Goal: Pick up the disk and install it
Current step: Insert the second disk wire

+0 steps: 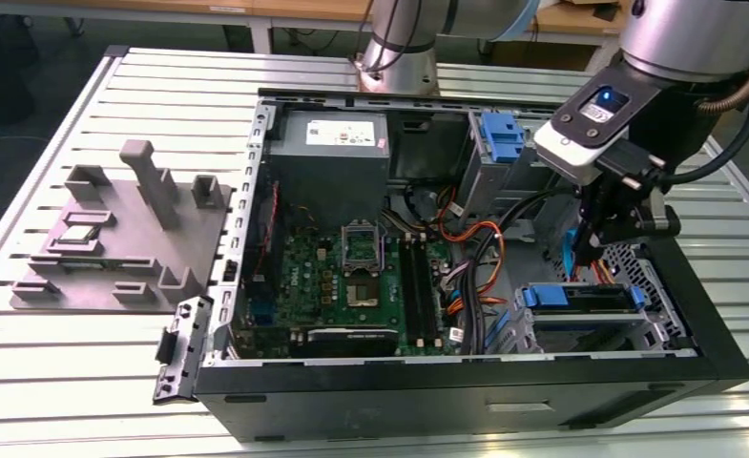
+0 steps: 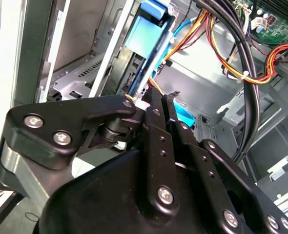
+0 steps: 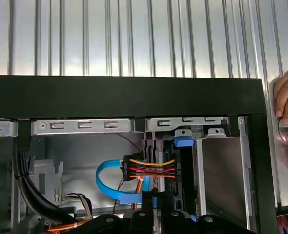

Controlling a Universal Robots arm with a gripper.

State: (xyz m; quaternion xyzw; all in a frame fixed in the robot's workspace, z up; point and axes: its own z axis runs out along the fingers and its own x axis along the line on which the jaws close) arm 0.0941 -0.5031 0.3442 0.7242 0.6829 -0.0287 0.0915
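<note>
My gripper (image 1: 593, 250) hangs inside the open computer case (image 1: 476, 386), at the exterior view's right, just above the drive cage. It is shut beside the disk, which sits in the cage, and a thin blue cable shows by the fingers. In the second wrist view the black fingers (image 2: 156, 109) are shut beside the disk (image 2: 145, 53) at its near end, and its blue carrier and thin dark edge point away into the metal bay. The gripper (image 2: 151, 97) is closed without the disk between its fingers.
The disk with its blue carrier (image 1: 578, 298) lies in the cage below the gripper. A blue bracket (image 1: 502, 138), grey power supply (image 1: 329, 143), motherboard (image 1: 348, 277) and cable bundles (image 2: 241, 53) crowd the case. A grey fixture (image 1: 119, 239) stands on the table. A hand (image 3: 286, 105) rests outside the case wall.
</note>
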